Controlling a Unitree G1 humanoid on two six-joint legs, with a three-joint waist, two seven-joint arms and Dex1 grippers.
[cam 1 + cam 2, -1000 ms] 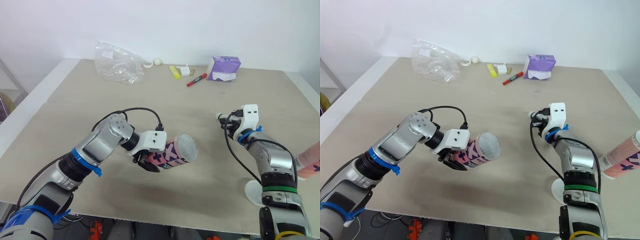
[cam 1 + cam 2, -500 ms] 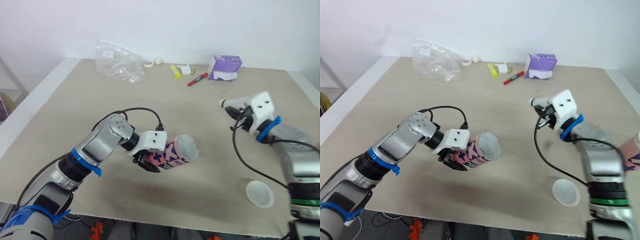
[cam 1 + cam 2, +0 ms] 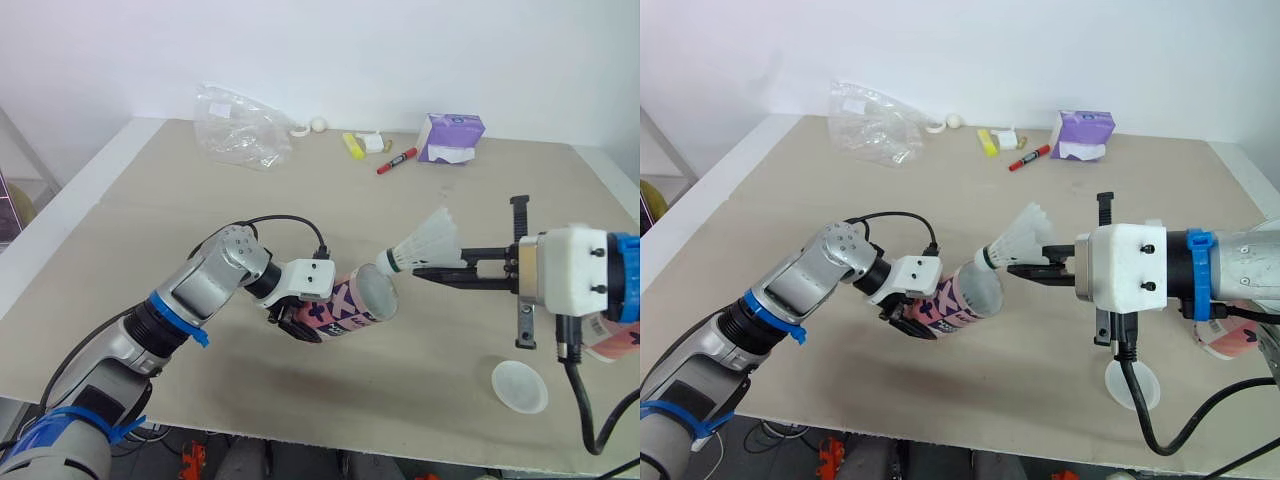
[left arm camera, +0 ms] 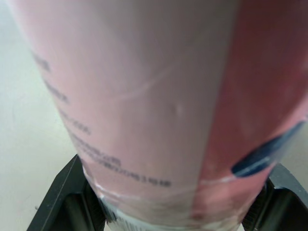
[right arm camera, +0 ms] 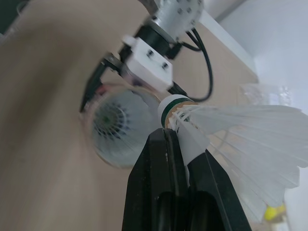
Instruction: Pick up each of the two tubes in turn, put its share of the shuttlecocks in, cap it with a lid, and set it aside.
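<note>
- Pink tube (image 3: 352, 303): centre of frame, held tilted just above the tabletop (image 3: 150, 200), open mouth facing frame right.
- Left tool (image 3: 298, 325): pinching the tube at its shut end, one finger on each flank.
- Shuttlecock (image 3: 423, 245): just beside the mouth, cork leading, not yet inside. Right tool (image 3: 416, 271) is pressed onto it just behind the cork.
- Feather pattern (image 5: 111, 121) inside the mouth in the right wrist view; probably one shuttlecock already loaded.
- Lid (image 3: 519, 386): lower right, flat on the tabletop, unused.
- Other tube (image 3: 612, 340): right edge, contents hidden.
- Judgement: held tube is mid-filling. Capping it and setting it aside remain.
</note>
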